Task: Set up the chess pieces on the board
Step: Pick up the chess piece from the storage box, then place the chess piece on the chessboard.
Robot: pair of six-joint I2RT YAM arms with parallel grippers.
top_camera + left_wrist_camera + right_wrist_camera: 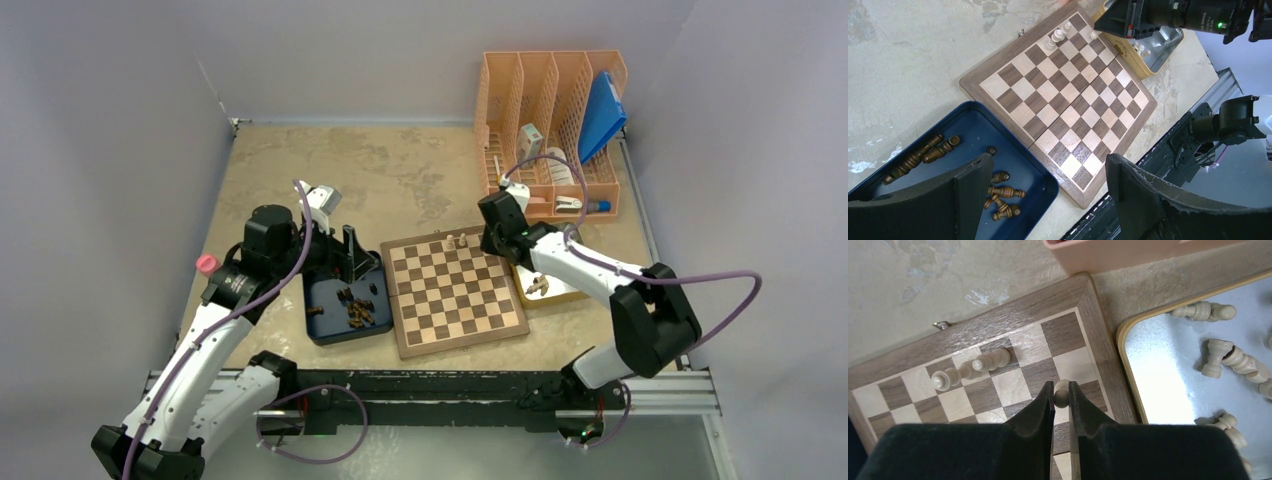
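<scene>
The chessboard (455, 290) lies mid-table; it also shows in the left wrist view (1063, 95) and the right wrist view (998, 370). Two pale pieces (456, 241) (970, 367) stand in its far row. My right gripper (497, 243) (1061, 390) is shut on a pale pawn (1062, 392) over squares near the board's far right corner. I cannot tell if the pawn touches the board. My left gripper (350, 255) (1048, 162) is open and empty above the dark blue tray (325, 330) (968, 130). Several dark brown pieces (355, 308) (1003, 192) lie in that tray.
A yellow tray (560, 292) (1168, 390) with several loose pale pieces (1233, 357) touches the board's right side. An orange file rack (550, 120) stands at the back right. A pink object (207, 263) sits at the left table edge. Grey walls enclose the table.
</scene>
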